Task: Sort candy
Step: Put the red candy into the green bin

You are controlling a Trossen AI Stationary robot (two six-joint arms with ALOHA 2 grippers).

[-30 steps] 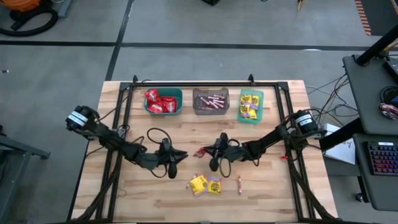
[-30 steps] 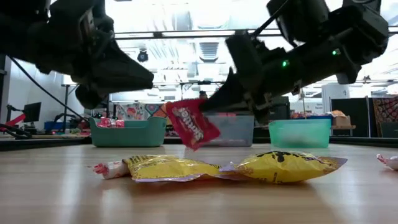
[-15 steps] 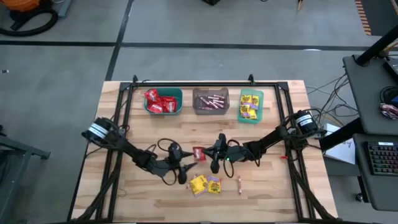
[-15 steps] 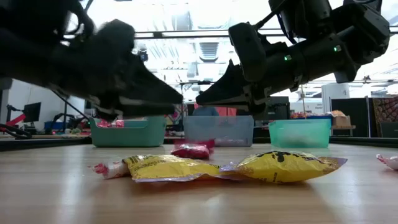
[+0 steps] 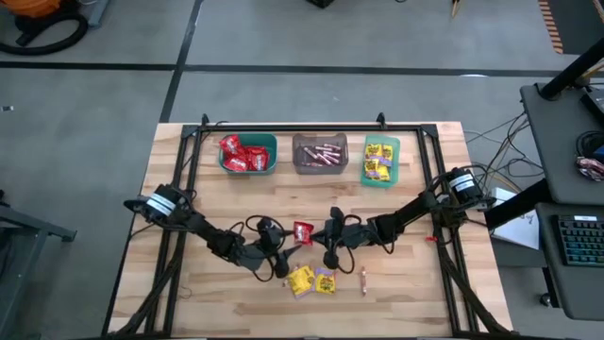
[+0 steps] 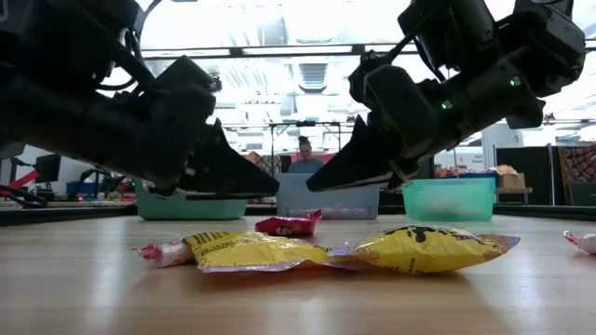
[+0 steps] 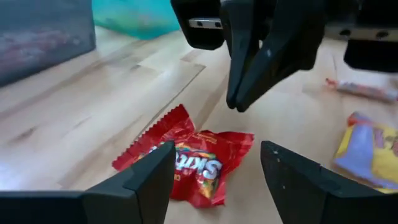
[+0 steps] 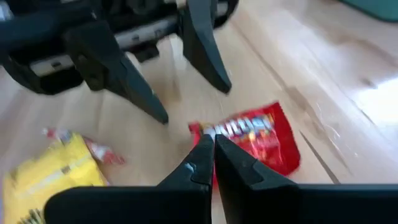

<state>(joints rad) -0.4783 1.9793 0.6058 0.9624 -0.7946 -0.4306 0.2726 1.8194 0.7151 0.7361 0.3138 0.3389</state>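
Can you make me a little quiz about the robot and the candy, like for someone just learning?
1. True or false: the left gripper is open, with the red Skittles packet lying on the table between its fingers.
2. Which bin holds the red packets? A the teal bin; B the grey bin; C the green bin.
3. Fill in: the right gripper is ____.

Key
1. True. The packet lies flat on the wood, not gripped.
2. A.
3. Shut, holding nothing, beside the red packet.
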